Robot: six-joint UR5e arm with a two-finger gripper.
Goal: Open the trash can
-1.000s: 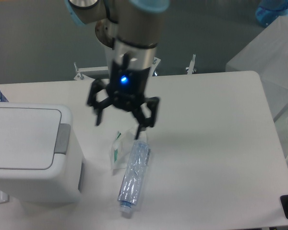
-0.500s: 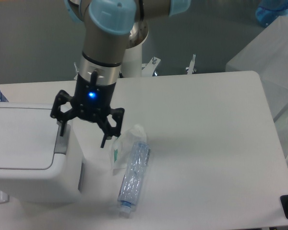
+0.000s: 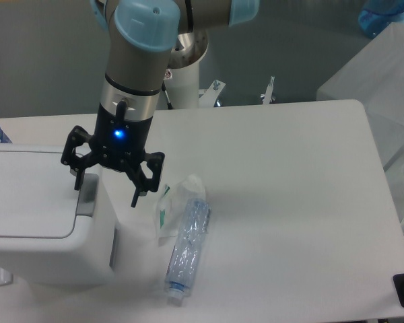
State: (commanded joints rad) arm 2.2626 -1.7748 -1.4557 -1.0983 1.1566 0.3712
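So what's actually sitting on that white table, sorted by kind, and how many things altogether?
Large white boxy plastic trash can with a grey push tab: 1
Crushed clear plastic bottle: 1
Crumpled clear plastic wrapper with green print: 1
Clear plastic item at the left edge: 1
Blue item at the left edge: 1
Total: 5, not counting the robot's black gripper, jaws spread open.

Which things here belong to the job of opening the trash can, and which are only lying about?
Belong to the job:
- trash can, lid down
- grey push tab on its lid
- gripper, open, above the tab

Only lying about:
- crushed plastic bottle
- clear wrapper beside the bottle
- clear plastic item at the left edge
- blue item at the left edge
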